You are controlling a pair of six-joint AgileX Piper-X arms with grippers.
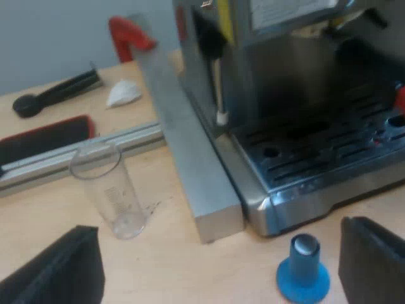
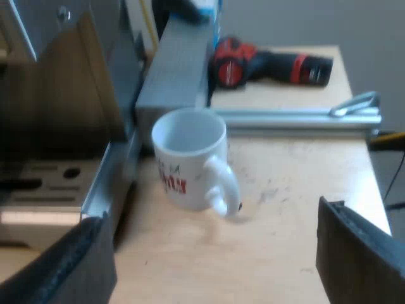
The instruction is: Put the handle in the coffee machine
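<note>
The espresso machine (image 1: 304, 76) stands close ahead of my left gripper (image 1: 215, 272), its drip tray (image 1: 329, 149) toward me. A small red piece (image 1: 400, 98) shows above the tray at the machine's front; I cannot tell what it belongs to. My left gripper is open and holds nothing. A blue tamper (image 1: 304, 269) stands upright on the wooden table between its fingers. A clear measuring glass (image 1: 111, 190) stands beside a metal bar. My right gripper (image 2: 212, 266) is open and empty above the table, short of a white mug (image 2: 190, 158) with red print beside the machine (image 2: 57, 126).
A square aluminium bar (image 1: 190, 139) runs along the machine's side, and a rail (image 2: 291, 117) crosses behind the mug. A red and black power drill (image 2: 266, 66) lies beyond that rail. A black tool (image 1: 57, 92), a white scrap (image 1: 123, 94) and a red clamp (image 1: 130, 35) lie farther off.
</note>
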